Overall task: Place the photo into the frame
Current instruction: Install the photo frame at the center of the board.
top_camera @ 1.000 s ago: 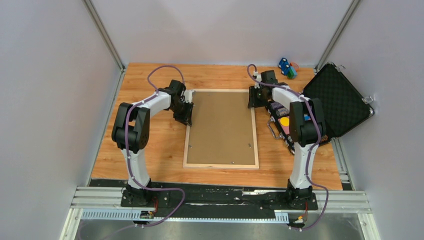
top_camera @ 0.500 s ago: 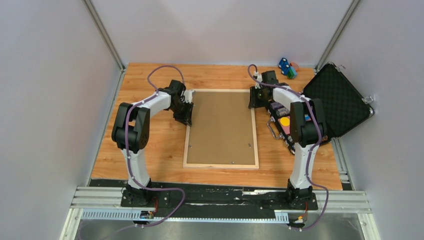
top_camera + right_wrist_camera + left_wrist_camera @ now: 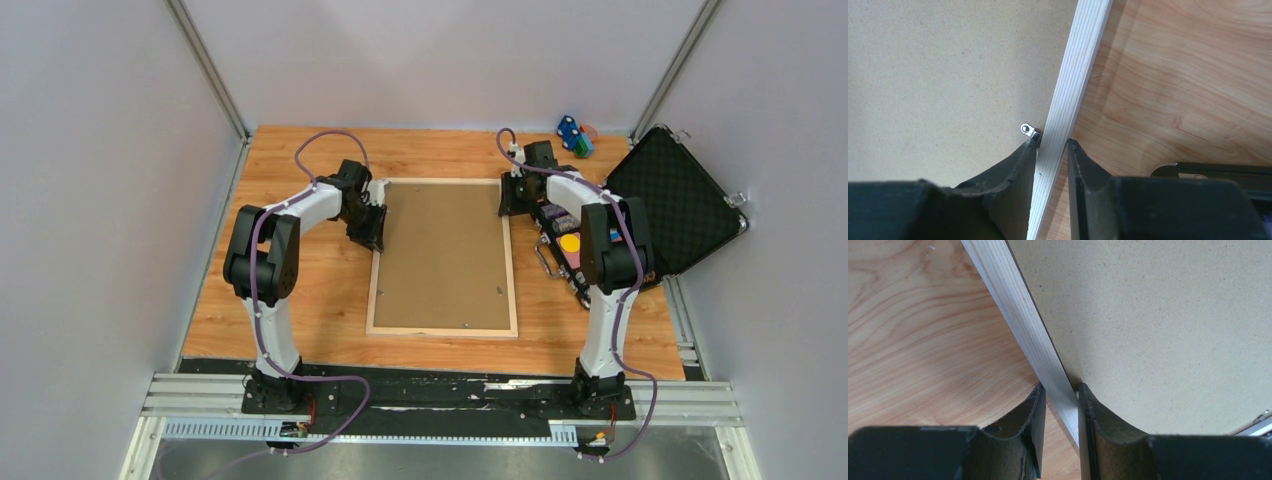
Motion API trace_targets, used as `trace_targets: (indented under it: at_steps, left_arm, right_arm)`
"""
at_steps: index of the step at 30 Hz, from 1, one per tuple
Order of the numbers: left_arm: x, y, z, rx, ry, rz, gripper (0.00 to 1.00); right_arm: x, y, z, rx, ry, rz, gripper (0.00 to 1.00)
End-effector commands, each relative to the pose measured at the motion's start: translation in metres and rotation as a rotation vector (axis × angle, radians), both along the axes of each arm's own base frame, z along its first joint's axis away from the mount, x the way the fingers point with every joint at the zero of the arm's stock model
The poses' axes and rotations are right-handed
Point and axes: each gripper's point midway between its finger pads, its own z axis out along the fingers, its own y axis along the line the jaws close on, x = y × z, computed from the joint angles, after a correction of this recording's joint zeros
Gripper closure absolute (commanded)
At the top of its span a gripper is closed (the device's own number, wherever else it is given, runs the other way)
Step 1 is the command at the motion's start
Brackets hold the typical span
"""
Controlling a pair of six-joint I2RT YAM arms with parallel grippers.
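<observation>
The frame [image 3: 443,331] lies face down on the wooden table, its pale wood rails around a brown backing board [image 3: 443,255]. My left gripper [image 3: 374,232] is at the frame's left rail, about midway along it. In the left wrist view that gripper [image 3: 1061,390] is shut across the rail [image 3: 1018,315], one finger on each side. My right gripper [image 3: 507,203] is at the right rail's far end. In the right wrist view it [image 3: 1052,144] pinches the rail [image 3: 1075,75] beside a small metal clip [image 3: 1026,130]. The photo is hidden.
An open black case [image 3: 675,210] stands at the right, close to the right arm, with coloured items [image 3: 568,243] in its lower half. Toy cars [image 3: 574,135] sit at the far right corner. Grey walls enclose the table on three sides.
The right gripper's jaws have narrowed a little onto the rail. Both arms and the frame have stayed where they were.
</observation>
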Motion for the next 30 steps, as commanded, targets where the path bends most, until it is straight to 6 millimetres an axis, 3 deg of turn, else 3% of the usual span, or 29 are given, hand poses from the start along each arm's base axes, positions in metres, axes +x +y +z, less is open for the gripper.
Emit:
trace_targets:
  at_steps: [1,7,12,24,30]
  left_arm:
    - [0.004,0.019,-0.024,0.075,-0.010,-0.003,1.00]
    - [0.004,0.018,-0.025,0.072,-0.007,-0.001,1.00]
    - [0.004,0.019,-0.025,0.075,-0.009,0.004,1.00]
    - [0.005,0.020,-0.021,0.076,-0.019,0.014,1.00]
    - [0.005,0.020,-0.022,0.077,-0.015,0.014,1.00]
  right_arm:
    - [0.018,-0.001,0.024,0.018,-0.082,-0.014,0.69]
    - [0.013,-0.004,0.049,0.041,-0.118,-0.011,0.60]
    - [-0.003,-0.004,0.064,0.063,-0.120,0.015,0.57]
    - [-0.074,-0.001,0.030,0.104,0.024,0.073,0.57]
    - [-0.095,0.003,0.022,0.133,0.067,0.091,0.57]
